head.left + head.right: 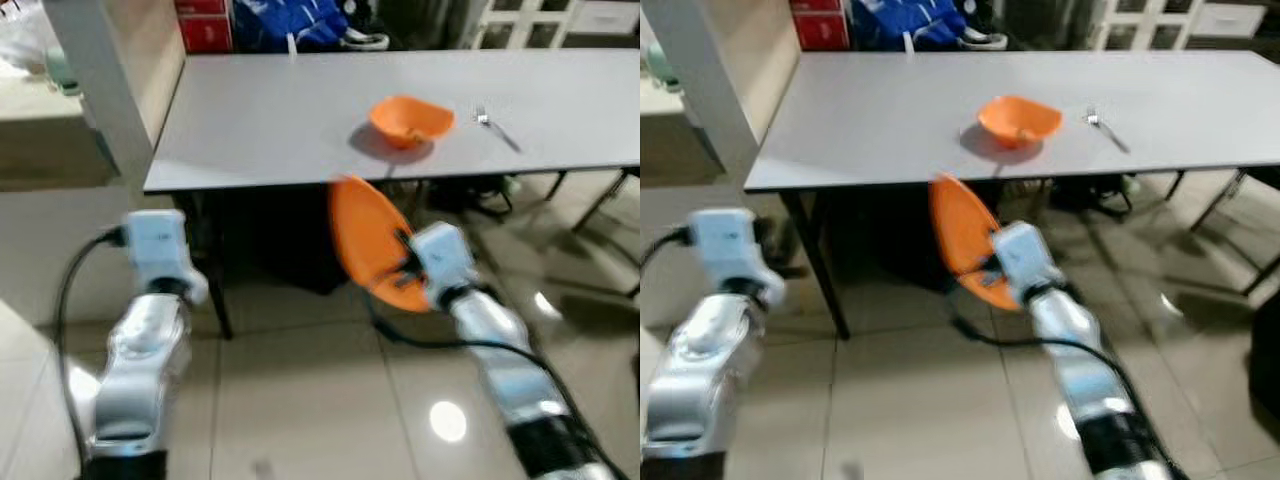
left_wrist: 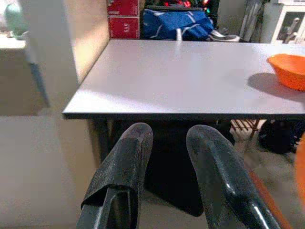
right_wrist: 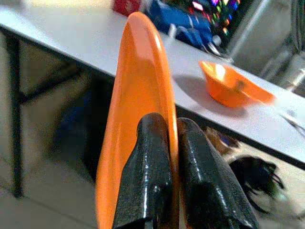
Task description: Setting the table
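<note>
Orange plastic is gripped on edge by the right gripper (image 3: 172, 157), whose two black fingers (image 3: 147, 167) are closed on the rim of an orange plate (image 1: 372, 240). The plate is held upright, just in front of the near edge of the grey table (image 1: 280, 120), above the tiled floor (image 1: 300, 400). An orange bowl (image 1: 410, 120) is seen resting on the tabletop, with a fork (image 1: 495, 127) lying near it on the robot's right. The left gripper (image 2: 167, 167) is held low before the table's left corner, its fingers parted with nothing between them. Red boxes (image 2: 124, 19) and a blue bag (image 2: 176, 24) are seen beyond the table's far edge.
</note>
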You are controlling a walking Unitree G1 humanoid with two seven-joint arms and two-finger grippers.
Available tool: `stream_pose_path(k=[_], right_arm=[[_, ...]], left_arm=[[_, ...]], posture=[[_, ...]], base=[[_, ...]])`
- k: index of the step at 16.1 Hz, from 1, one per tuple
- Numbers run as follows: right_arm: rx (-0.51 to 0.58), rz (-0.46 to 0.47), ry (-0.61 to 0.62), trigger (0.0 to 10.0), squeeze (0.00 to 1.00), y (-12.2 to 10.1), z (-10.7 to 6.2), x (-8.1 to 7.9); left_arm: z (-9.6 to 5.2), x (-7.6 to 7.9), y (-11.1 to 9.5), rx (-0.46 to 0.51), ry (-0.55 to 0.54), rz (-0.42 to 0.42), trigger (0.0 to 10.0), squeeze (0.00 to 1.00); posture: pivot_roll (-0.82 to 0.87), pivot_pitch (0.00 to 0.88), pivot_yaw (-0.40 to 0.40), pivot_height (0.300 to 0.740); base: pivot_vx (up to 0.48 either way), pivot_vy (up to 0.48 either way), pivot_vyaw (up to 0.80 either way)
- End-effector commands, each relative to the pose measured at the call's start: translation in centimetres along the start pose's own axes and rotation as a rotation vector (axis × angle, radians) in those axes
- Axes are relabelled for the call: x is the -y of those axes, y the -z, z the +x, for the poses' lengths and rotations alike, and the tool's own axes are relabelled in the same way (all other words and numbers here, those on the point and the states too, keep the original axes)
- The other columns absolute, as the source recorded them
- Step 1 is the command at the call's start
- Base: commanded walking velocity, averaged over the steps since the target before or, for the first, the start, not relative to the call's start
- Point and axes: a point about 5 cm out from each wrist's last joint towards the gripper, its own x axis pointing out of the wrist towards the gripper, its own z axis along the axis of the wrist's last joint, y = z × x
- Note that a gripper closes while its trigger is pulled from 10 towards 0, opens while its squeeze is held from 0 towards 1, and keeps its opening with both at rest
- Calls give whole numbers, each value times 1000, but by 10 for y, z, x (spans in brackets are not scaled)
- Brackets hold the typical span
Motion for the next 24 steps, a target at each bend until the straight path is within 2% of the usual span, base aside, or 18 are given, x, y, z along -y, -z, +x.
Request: stream_pose_path(k=[1,5,7,12,18,24], right_arm=[[83,8,-6,10000,0,-20,6,-4],[80,15,-17,10000,0,-19,6,-8],[78,13,-26,10000,0,-19,6,-9],[79,17,-38,10000,0,-20,8,-13],[82,21,-51,10000,0,-20,10,-17],[80,21,-66,10000,0,-19,10,-21]], left_arm=[[0,-9,-1,-2,-32,20,10000,0],[1,-6,1,-5,-10,40,10000,0],[1,-1,2,-10,18,85,10000,0],[2,-1,2,-16,11,56,10000,0],[2,-4,1,-8,-7,58,10000,0],[3,-9,1,-11,-28,70,10000,0]], posture=[[-72,52,15,740],[-72,52,15,740],[-71,52,15,740],[-69,51,17,740],[-61,37,19,740],[-58,31,18,740]], base=[[458,0,0],[417,-137,0],[157,-394,0],[0,-451,0],[326,-349,0],[454,0,0]])
